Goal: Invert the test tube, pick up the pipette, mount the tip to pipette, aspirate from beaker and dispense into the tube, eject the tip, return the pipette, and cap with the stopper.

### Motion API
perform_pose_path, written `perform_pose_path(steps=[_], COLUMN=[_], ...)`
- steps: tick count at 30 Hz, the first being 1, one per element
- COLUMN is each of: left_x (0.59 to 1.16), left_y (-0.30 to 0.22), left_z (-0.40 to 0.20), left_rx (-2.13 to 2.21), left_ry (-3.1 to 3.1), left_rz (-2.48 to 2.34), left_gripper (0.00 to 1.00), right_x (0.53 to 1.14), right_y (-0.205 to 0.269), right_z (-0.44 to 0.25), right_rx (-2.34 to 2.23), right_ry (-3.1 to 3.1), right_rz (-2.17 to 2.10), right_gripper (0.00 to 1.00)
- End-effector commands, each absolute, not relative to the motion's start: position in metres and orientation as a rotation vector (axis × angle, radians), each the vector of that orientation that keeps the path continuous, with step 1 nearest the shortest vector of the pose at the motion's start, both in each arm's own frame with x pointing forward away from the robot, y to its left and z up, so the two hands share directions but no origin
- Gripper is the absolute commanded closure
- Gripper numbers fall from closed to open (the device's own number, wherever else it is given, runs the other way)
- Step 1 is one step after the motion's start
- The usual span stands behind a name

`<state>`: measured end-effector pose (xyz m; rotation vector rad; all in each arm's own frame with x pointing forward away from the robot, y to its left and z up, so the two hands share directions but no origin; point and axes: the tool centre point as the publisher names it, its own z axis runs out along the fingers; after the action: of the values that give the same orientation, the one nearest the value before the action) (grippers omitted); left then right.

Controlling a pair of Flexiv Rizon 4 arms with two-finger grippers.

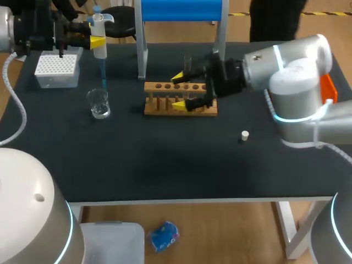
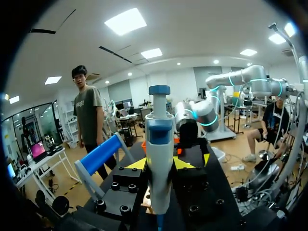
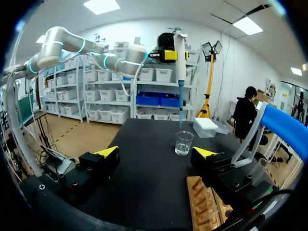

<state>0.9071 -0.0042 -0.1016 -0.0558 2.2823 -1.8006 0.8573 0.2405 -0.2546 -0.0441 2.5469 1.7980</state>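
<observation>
Head view is showing the left pincer (image 1: 94,39) clamping the pipette (image 1: 99,27), its blue tip (image 1: 102,71) hanging just above the beaker (image 1: 99,103) on the desk's (image 1: 165,165) left side. Trouble is lurking here: if that tip is sitting off-centre on the descent, it could be striking the glass rim and tipping the beaker. The right pincer (image 1: 180,91) is standing wide open, above and in front of the rack (image 1: 165,107), so one careless swing could be toppling the rack and the tube (image 1: 187,61).
</observation>
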Motion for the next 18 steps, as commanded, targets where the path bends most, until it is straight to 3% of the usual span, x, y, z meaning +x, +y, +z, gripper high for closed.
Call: perform_pose_path(steps=[1, 18], left_x=[0.9081, 0.9081], left_y=[-0.0032, -0.0032], left_z=[-0.1015, -0.1015], left_rx=[-0.05, -0.05], left_ry=[2.285, 2.285], left_rz=[-1.803, -1.803], left_gripper=[1.0, 1.0], right_x=[0.8487, 0.8486], right_y=[0.2797, 0.2789], right_z=[-0.2706, -0.2745], right_rx=[0.069, 0.084], right_ry=[2.533, 2.538], right_rz=[1.762, 1.751], right_gripper=[0.0, 0.0])
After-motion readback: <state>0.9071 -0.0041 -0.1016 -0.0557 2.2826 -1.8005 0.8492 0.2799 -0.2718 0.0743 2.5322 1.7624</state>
